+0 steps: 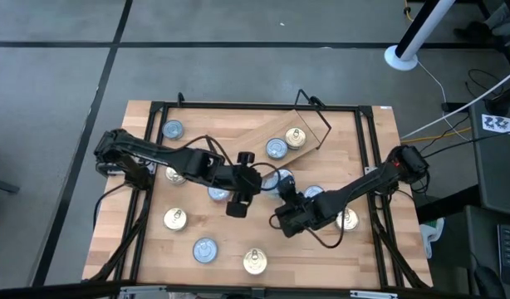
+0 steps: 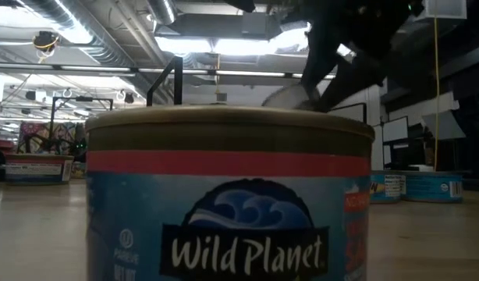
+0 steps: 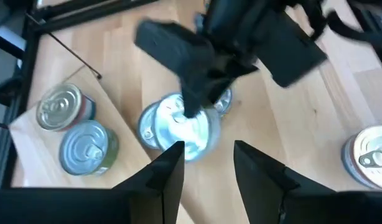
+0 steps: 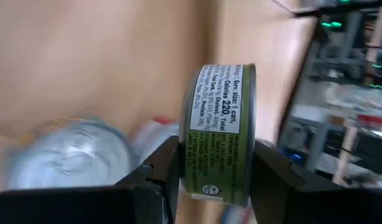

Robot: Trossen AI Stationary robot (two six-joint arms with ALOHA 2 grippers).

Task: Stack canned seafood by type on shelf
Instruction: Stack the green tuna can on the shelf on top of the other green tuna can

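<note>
Now right gripper (image 4: 209,168) is clamping a tin (image 4: 219,134) on edge; left gripper (image 3: 206,165), parted, is hovering close — collision or slip likely.

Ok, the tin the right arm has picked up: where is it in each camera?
High view: tin mid-table, partly under the right gripper.
Low view: probably the pale disc under the dark arm.
Left wrist view: centre, silvery top showing, just beyond the open left gripper.
Right wrist view: on edge between the fingers.
Landmark: the shelf holding two tins, also in the left wrist view.
</note>
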